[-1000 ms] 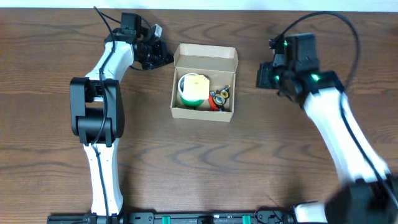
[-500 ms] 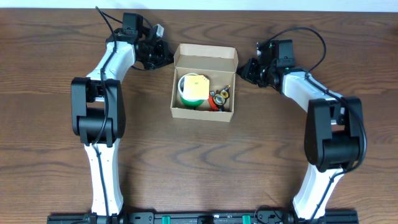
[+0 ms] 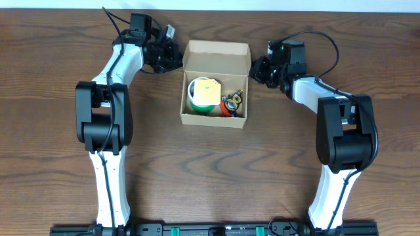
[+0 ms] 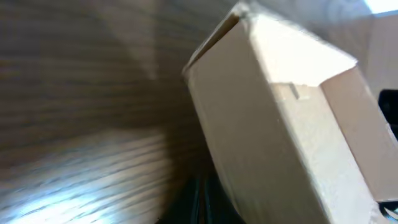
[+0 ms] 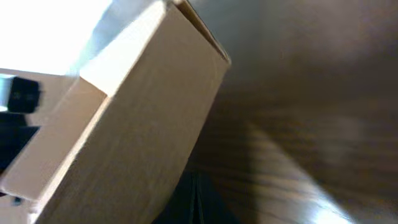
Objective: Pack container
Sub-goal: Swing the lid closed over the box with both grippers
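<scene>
The small rectangular tan-brown cardboard container (image 3: 216, 55) is located on the dark brown wooden table (image 3: 216, 170), in the upper centre of the overhead frame. Its hinged flap lid is raised along the upper edge, and the interior is exposed. A green-and-white roll with a pale yellow face (image 3: 203, 94) is seated in the left part of the interior. A small red, black and orange item (image 3: 231, 103) is placed to its right.

The left gripper (image 3: 173, 58) is positioned at the upper left corner of the container, just beside its outer wall. The right gripper (image 3: 257, 71) is positioned at the upper right corner, just beside the opposite wall. Contact with the cardboard cannot be confirmed on either side.

In the left wrist view, the container (image 4: 280, 143) fills the right half of the frame. In the right wrist view, the container (image 5: 124, 137) fills the left half. In both, the jaws are reduced to a dark shape at the lower edge, so their opening cannot be determined.
</scene>
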Controlling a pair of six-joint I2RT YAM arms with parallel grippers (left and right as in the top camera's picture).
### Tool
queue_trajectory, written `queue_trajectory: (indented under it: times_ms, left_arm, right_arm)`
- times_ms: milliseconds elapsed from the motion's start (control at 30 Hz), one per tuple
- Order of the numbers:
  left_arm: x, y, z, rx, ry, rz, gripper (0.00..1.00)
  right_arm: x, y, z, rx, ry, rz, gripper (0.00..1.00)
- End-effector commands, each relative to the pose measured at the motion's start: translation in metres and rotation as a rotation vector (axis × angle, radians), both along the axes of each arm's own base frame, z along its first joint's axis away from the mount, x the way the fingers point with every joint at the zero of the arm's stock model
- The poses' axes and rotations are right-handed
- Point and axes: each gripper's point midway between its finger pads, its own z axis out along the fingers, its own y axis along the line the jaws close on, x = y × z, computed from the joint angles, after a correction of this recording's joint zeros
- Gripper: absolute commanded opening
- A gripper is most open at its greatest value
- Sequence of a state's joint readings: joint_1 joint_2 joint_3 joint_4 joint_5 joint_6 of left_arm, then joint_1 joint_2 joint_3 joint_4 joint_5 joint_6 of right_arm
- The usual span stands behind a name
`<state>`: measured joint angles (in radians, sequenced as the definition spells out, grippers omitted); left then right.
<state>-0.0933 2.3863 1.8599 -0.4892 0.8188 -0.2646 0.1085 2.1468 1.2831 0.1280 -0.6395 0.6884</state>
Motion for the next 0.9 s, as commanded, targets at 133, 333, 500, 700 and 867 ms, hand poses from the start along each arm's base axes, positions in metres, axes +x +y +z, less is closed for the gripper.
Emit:
queue_trajectory:
  times_ms: [133, 333, 500, 700, 867]
  left_arm:
    - [0.013, -0.007, 0.032, -0.207, -0.103, -0.077, 0.05]
    - [0.016, 0.0, 0.049, -0.268, -0.15, -0.098, 0.06]
    - [0.019, 0.004, 0.073, -0.293, -0.209, -0.112, 0.06]
    - [0.018, 0.005, 0.112, -0.271, -0.34, -0.153, 0.06]
    - [0.008, 0.005, 0.14, -0.247, -0.412, -0.19, 0.06]
  right_arm:
    - [-0.001, 0.016, 0.029, 0.118, -0.107, 0.134, 0.01]
    - [-0.005, 0.023, 0.051, 0.177, -0.211, 0.237, 0.02]
    - [-0.008, 0.024, 0.078, 0.235, -0.331, 0.327, 0.01]
    - [-0.015, 0.027, 0.098, 0.289, -0.394, 0.41, 0.02]
    - [-0.027, 0.032, 0.108, 0.327, -0.402, 0.483, 0.02]
